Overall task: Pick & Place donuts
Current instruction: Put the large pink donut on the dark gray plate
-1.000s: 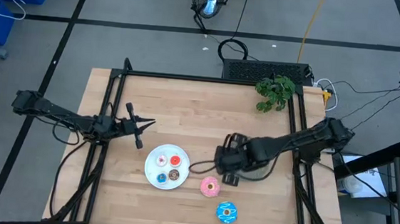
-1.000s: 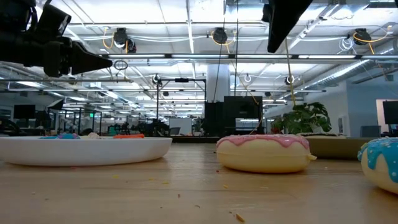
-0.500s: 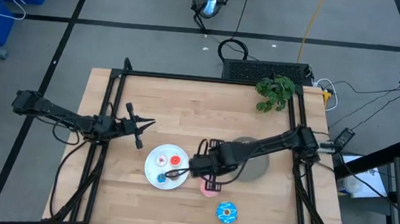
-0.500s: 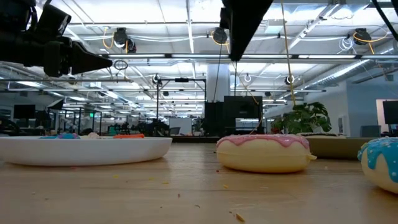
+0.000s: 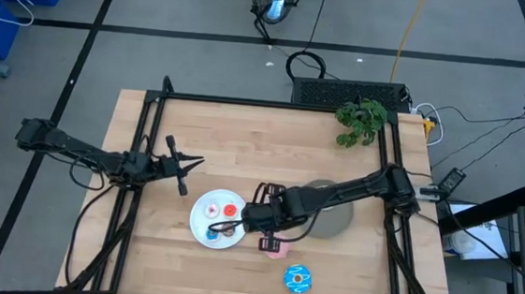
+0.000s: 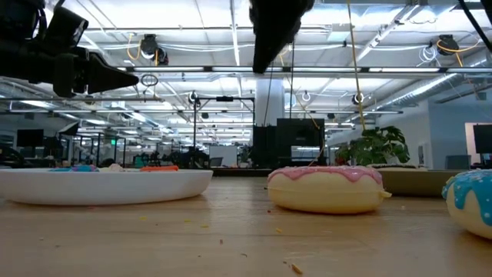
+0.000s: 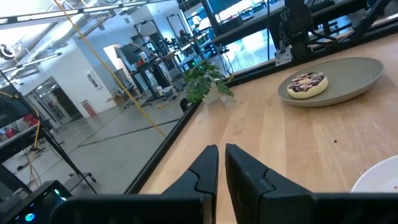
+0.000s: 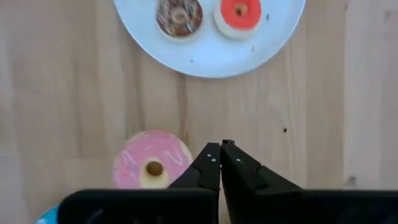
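both fingers of right hand (image 8: 220, 151) pressed together, empty, above table between pink donut (image 8: 152, 167) and white plate (image 8: 205, 56)

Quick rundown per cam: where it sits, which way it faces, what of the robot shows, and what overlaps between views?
High: overhead, straight down on the wooden table; both arms, round white plate.
Low: table-top height, level into the room; arms overhead, large pink-frosted donut.
Left wrist: looks across the table past the left gripper, fingers closed, at the round grey plate holding the dark drizzled donut.
Right wrist: looks down past the right gripper, fingers closed.
Shared: the pink donut shows in the high, low and right wrist views.
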`<action>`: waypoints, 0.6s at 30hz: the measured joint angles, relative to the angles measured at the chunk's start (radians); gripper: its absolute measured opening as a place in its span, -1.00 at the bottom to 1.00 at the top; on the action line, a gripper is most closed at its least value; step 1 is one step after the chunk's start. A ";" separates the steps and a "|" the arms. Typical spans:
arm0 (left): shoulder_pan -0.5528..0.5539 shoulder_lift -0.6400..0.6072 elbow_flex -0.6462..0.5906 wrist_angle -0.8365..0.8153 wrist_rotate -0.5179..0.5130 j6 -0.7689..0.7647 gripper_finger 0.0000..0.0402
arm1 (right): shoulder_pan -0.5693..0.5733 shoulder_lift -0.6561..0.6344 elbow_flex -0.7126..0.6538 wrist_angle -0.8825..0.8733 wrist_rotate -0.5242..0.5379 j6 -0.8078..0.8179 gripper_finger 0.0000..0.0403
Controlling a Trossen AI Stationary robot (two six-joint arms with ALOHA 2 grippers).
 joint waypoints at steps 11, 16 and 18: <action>0.000 0.000 0.000 -0.007 0.000 0.000 -0.81 | 0.016 0.052 -0.007 -0.007 -0.125 -0.081 -0.37; 0.000 0.000 0.000 -0.008 0.000 0.000 -0.81 | 0.044 0.055 -0.047 0.063 -0.048 -0.143 0.12; 0.000 0.000 0.000 -0.007 0.000 -0.002 -0.81 | 0.050 0.053 -0.085 0.088 -0.048 -0.163 0.28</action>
